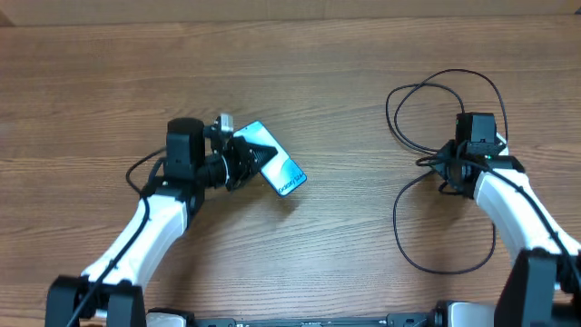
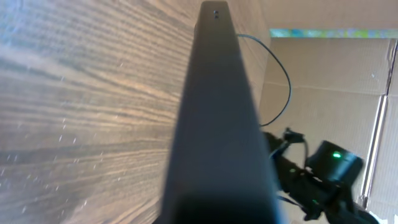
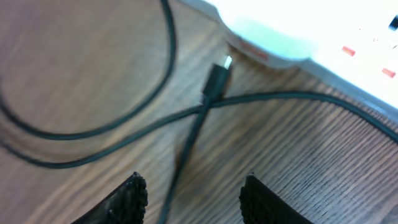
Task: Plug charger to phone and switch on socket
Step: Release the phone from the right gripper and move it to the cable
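My left gripper (image 1: 243, 157) is shut on one end of the phone (image 1: 283, 173), whose light blue screen faces up and tilts to the lower right. In the left wrist view only the phone's dark edge (image 2: 217, 124) shows, filling the middle. The thin black charger cable (image 1: 404, 195) loops on the table at the right. My right gripper (image 1: 452, 168) is open above the cable, with the strand running between its fingers (image 3: 196, 196). The cable's small black plug tip (image 3: 217, 74) lies just ahead, just short of the white socket strip (image 3: 298, 31) with red switches.
The wooden table (image 1: 345, 73) runs under everything. In the left wrist view the right arm (image 2: 329, 168) with a green light shows at the lower right, and a cardboard wall (image 2: 323, 74) stands behind it. In the overhead view the right arm hides most of the strip.
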Tool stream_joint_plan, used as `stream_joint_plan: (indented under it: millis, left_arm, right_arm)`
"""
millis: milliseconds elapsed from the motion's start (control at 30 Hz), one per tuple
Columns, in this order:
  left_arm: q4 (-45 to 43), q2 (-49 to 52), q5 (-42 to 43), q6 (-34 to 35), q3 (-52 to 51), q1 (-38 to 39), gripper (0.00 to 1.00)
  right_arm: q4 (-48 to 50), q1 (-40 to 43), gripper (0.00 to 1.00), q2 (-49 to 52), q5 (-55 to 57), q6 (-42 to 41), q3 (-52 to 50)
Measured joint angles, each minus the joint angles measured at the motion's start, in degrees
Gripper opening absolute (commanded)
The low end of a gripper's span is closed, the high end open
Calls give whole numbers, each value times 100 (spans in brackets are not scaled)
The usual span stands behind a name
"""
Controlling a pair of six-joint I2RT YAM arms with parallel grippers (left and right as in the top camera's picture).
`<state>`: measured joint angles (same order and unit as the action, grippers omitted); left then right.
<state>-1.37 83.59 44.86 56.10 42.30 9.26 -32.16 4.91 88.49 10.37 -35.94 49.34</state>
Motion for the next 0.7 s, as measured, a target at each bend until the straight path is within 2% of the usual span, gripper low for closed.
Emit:
stream_joint_plan:
  millis: [167,333,433,500,533,700]
  left_arm:
    - [-2,173,20,-81,168,0,4]
    - [4,173,17,-85,168,0,4]
    - [4,173,15,-85,170,0,4]
    - [7,173,15,-85,170,0,4]
    - [7,173,15,-85,170,0,4]
    - [9,173,17,-85,168,0,4]
  right_arm:
    - [52,-2,45,503,-79,13,0]
    - [382,-2,38,863,-98,188,4]
    - [686,-2,27,988,-133,457,55]
    - [831,0,9,1080,-262,673,118]
    - [866,2,4,1113,-356,730,146]
    - [588,13,4,1119,-894,870,208]
